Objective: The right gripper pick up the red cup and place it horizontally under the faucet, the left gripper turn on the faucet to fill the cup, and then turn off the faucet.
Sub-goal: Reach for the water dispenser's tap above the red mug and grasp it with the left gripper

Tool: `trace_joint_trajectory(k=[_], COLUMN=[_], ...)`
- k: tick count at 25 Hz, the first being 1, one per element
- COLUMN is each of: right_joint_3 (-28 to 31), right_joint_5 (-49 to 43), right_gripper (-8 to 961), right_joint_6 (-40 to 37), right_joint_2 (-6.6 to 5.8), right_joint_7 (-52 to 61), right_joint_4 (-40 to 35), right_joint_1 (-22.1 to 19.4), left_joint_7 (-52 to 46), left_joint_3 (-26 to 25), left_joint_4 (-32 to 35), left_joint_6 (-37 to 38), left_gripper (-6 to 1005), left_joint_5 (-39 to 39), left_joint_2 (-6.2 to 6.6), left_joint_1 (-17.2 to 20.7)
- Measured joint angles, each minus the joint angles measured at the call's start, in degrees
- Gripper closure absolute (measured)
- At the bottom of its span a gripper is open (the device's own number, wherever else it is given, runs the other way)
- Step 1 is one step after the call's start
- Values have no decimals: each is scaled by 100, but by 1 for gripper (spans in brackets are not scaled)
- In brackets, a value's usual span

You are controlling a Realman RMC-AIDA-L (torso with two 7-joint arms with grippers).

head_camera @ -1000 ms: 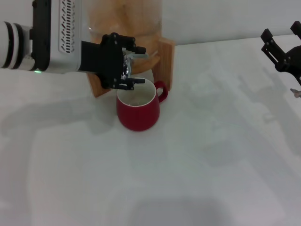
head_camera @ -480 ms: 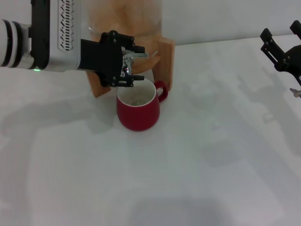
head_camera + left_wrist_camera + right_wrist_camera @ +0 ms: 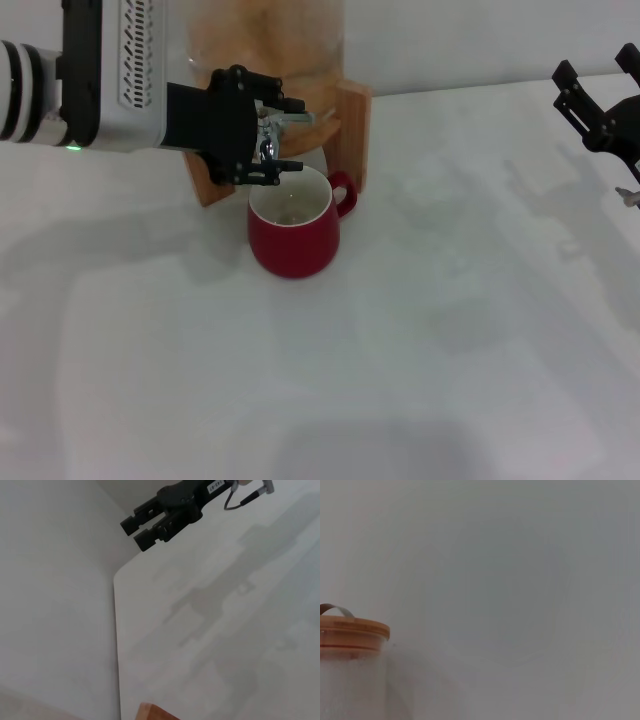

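Note:
The red cup [image 3: 295, 245] stands upright on the white table, directly below the faucet [image 3: 298, 117], with its handle pointing to the right. My left gripper [image 3: 288, 135] reaches in from the left and is partly closed on the faucet. One finger is above the chrome lever and the other is below the spout, just over the cup's rim. My right gripper [image 3: 596, 65] hovers at the far right edge, open and holding nothing. It also shows in the left wrist view as a dark claw, the right gripper [image 3: 137, 532].
The wooden-framed drink dispenser [image 3: 352, 120] with its clear jar stands at the back behind the cup. Its lid [image 3: 350, 627] appears in the right wrist view. White table [image 3: 450, 350] stretches in front and to the right.
My left gripper has closed partway around the faucet. The cup and the right gripper have stayed where they were.

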Motion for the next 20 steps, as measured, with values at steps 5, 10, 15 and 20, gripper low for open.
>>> trace_joint_trajectory(k=[5,10,15,20], right_joint_3=[0,0,4,13], right_joint_5=[0,0,0,0], right_gripper=[136,136,136,136], right_joint_6=[7,9,9,9], right_joint_2=[0,0,0,0], right_joint_7=[0,2,2,2], right_joint_4=[0,0,0,0], right_joint_1=[0,0,0,0], left_joint_7=[2,14,22,-15], left_joint_3=[3,3,8,12], left_joint_4=[5,14,35,145], left_joint_6=[3,3,5,136], left_gripper=[398,398,398,398], left_joint_5=[4,19,53,60], left_joint_2=[1,-6,-30,-35], left_joint_1=[0,0,0,12])
